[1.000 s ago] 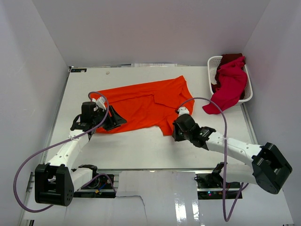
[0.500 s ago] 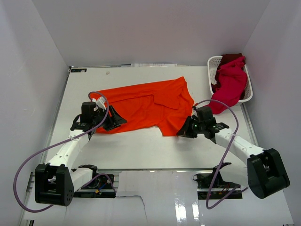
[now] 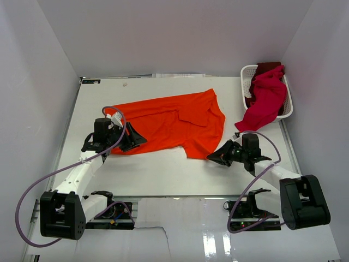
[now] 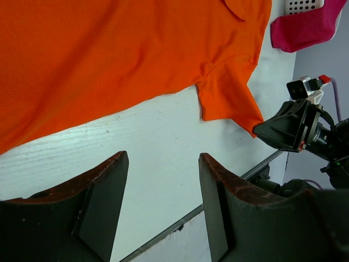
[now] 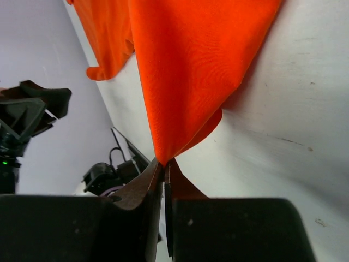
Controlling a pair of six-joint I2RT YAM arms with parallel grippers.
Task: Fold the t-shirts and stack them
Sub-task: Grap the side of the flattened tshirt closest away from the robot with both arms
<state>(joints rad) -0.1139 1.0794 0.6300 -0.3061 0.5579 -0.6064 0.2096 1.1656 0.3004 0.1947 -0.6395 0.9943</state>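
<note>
The orange shirt (image 3: 169, 117) lies spread on the counter (image 3: 163, 174). The right gripper (image 3: 214, 158) is pinched shut on its near corner, seemingly by the tip; a pull could slip it free. The left gripper (image 3: 132, 140) stands open at the opposite hem, so cloth may drag unanchored.

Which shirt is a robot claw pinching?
The orange t-shirt spread on the table: the right gripper pinches its corner. The magenta t-shirt hangs over the basket, untouched.
</note>
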